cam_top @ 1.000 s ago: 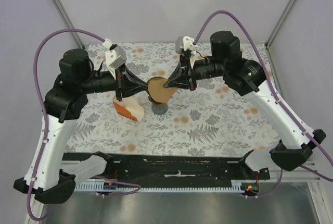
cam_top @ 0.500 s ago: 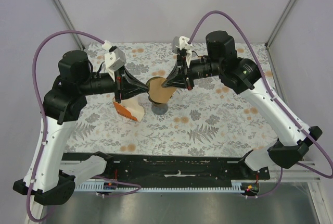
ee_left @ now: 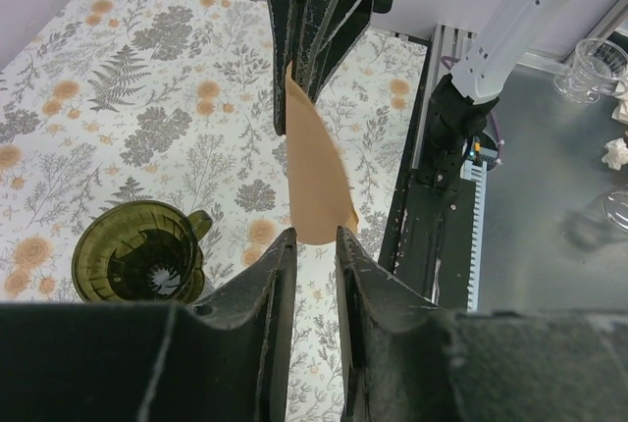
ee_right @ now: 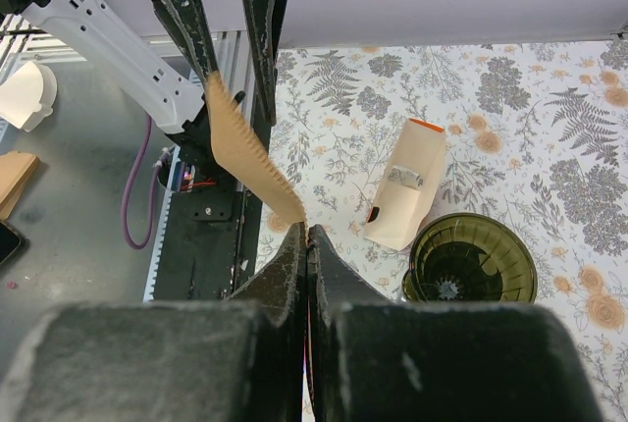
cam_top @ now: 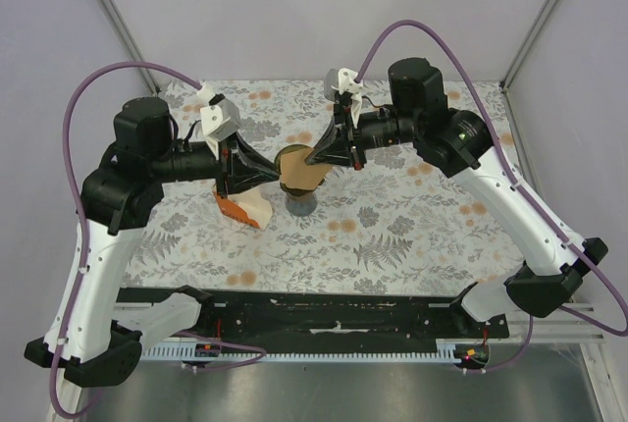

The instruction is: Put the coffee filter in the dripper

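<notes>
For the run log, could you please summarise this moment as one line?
right gripper shut on coffee filter | left gripper open around it | dripper empty

We find no text, label, brand, number or sign that we can read in any view. The orange and white carton (ee_right: 407, 186), standing toward the left edge of the bench (cam_top: 412, 236), bears a small grey mark on its white face, too small for us to make out
</notes>
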